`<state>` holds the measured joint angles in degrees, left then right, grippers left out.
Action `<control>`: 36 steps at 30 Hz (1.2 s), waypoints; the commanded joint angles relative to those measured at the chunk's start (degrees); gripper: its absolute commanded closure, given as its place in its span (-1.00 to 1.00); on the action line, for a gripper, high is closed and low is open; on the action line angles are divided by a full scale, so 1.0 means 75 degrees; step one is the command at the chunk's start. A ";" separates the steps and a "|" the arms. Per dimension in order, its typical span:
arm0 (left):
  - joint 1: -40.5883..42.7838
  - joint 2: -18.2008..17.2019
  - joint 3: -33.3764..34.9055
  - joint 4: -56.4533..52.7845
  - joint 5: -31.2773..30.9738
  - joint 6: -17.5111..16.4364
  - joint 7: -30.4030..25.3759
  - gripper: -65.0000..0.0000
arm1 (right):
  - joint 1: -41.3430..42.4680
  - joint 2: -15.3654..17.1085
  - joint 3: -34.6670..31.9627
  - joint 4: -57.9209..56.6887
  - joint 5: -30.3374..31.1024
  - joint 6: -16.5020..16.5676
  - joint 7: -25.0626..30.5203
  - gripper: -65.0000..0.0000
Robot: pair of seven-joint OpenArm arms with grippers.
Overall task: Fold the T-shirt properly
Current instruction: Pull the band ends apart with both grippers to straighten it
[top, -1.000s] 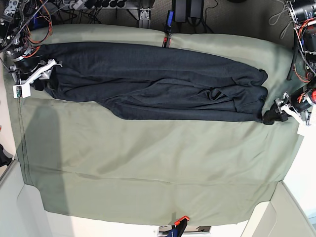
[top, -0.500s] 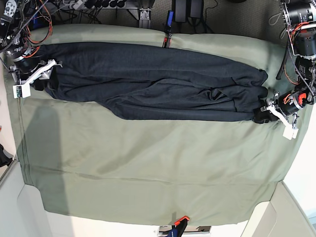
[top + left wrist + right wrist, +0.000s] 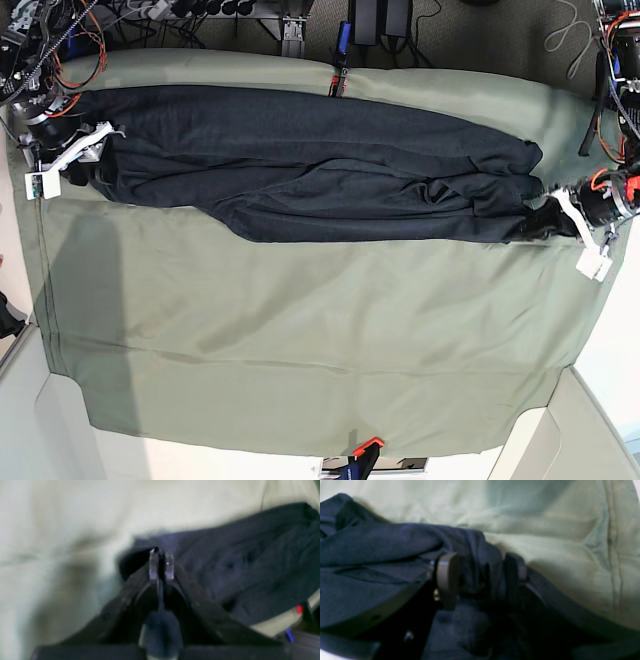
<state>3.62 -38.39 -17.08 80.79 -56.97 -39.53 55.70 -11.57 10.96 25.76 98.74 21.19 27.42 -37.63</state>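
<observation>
T-shirt point(image 3: 310, 165) lies stretched across the upper half of the frame on the olive-clothed surface point(image 3: 300, 340). Right claw point(image 3: 480, 580) is part open over the fabric at far left; left claw point(image 3: 161, 562) pinched closed at the right end, grip unclear.
</observation>
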 commanded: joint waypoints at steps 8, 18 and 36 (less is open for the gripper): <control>0.1279 -0.0233 -0.1239 0.0764 -0.0067 -0.0063 -0.0166 1.00 | 0.0058 0.0102 0.0038 0.0140 0.0093 -0.0020 0.0187 0.08; 0.1824 -0.0064 -0.1682 0.0764 -0.0609 -0.0063 -0.0245 0.61 | 0.0058 0.0079 0.0035 0.0140 0.0154 -0.0023 0.0216 0.08; 0.1329 0.0460 -0.2247 -0.0472 -0.1081 -0.0063 -0.0662 -0.06 | 0.0058 0.0082 0.0035 0.0140 0.0265 -0.0020 0.0163 0.08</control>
<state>14.24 -33.50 -33.43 76.27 -63.61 -39.51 52.03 -11.57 10.96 25.76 98.74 22.31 27.42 -37.54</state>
